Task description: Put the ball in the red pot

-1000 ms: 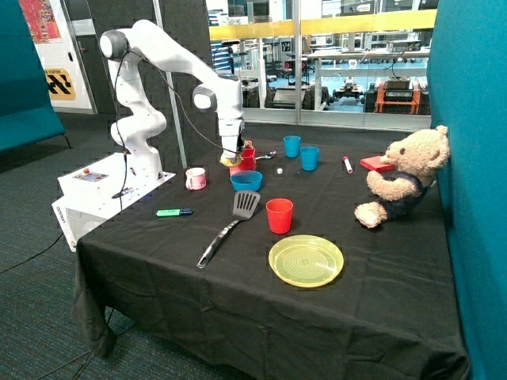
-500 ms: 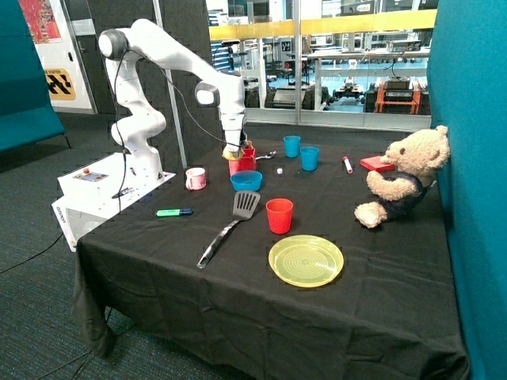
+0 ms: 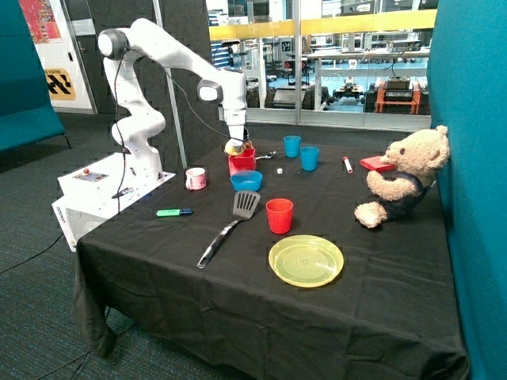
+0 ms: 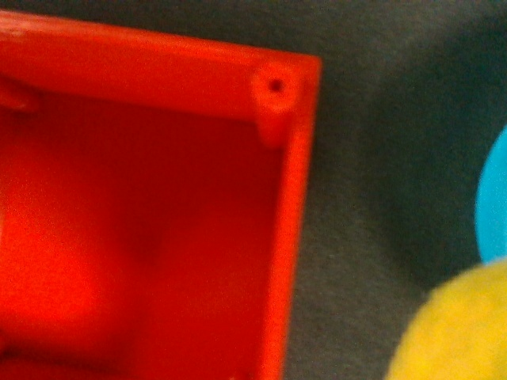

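The red pot (image 3: 242,163) stands on the black table behind the blue bowl (image 3: 245,180). My gripper (image 3: 234,145) is just above the pot's rim on the side toward the mug, shut on the pale yellow ball (image 3: 232,148). In the wrist view the pot's open red inside (image 4: 158,237) fills most of the picture. The ball (image 4: 455,332) shows at the corner, over the black cloth just outside the pot's wall. A sliver of the blue bowl (image 4: 495,198) shows at the edge.
A pink-and-white mug (image 3: 196,178) stands beside the pot. In front lie a spatula (image 3: 230,226), a green marker (image 3: 173,212), a red cup (image 3: 279,215) and a yellow plate (image 3: 306,260). Two blue cups (image 3: 301,152), a flat red block (image 3: 376,164) and a teddy bear (image 3: 404,178) stand further off.
My gripper has carried the ball back a little, to over the red pot's rim.
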Available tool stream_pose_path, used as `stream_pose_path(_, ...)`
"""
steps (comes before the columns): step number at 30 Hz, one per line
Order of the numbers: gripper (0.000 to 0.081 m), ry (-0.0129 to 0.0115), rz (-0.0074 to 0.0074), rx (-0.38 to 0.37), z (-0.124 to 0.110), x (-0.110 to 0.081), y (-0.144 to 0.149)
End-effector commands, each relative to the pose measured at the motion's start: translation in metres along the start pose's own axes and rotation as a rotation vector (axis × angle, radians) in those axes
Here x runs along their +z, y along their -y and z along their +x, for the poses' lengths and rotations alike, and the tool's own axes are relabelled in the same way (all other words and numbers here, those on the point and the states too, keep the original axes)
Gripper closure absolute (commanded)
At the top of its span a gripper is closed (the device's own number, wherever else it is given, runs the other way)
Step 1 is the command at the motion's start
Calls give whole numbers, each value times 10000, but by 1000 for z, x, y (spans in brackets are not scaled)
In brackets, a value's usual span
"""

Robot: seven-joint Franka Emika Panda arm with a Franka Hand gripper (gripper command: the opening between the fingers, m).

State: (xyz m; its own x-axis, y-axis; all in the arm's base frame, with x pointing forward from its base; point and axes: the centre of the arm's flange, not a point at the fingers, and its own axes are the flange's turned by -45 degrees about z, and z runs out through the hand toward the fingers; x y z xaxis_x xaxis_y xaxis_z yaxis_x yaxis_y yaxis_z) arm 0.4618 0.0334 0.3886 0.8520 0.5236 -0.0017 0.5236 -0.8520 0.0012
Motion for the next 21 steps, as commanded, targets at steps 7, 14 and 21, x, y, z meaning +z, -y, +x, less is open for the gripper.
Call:
stream_pose_path(7, 808, -17, 11, -757, 13, 1, 40)
stream_pose_path(14, 808, -17, 11, -1076, 23, 2, 57)
stream_pose_path(21, 808, -17, 11, -1254, 28, 4, 69)
